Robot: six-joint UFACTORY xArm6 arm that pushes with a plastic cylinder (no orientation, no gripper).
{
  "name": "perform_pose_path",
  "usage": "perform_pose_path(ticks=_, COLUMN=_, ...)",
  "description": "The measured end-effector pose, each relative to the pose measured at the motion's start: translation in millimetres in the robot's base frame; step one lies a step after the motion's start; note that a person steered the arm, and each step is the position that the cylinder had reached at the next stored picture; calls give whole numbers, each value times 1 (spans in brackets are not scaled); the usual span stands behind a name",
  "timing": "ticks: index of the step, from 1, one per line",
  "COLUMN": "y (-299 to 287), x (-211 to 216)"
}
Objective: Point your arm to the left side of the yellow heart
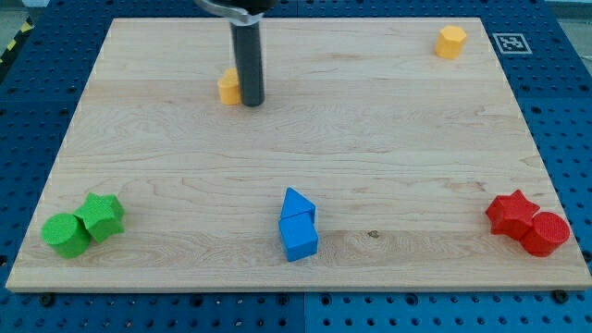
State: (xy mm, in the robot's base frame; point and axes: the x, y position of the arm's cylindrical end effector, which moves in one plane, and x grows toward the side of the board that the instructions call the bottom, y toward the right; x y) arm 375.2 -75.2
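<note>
1. Rod end first: I see my tip (252, 102) resting on the pale wooden board (370, 139) near the view's top, left of centre. It is a plain dark rod with no jaws, so it holds nothing.
2. The small yellow block (228, 87), partly hidden by the rod so I cannot confirm a heart shape, sits just beside my tip on the view's left, seemingly touching.
3. A second yellow block, hexagon-like (451, 42), lies at the view's top right, well apart.
4. At bottom left a green cylinder (66, 234) touches a green star (102, 216).
5. At bottom centre a blue triangular block (298, 204) abuts a blue cube (299, 239).
6. At bottom right a red star (511, 214) touches a red cylinder (546, 233).
</note>
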Motion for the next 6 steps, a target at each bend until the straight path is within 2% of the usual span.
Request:
perform_pose_path(ticks=2, y=-43, x=0)
perform_pose_path(ticks=4, y=-11, x=1)
perform_pose_path(ticks=5, y=-23, x=1)
perform_pose_path(ticks=6, y=-63, x=-6)
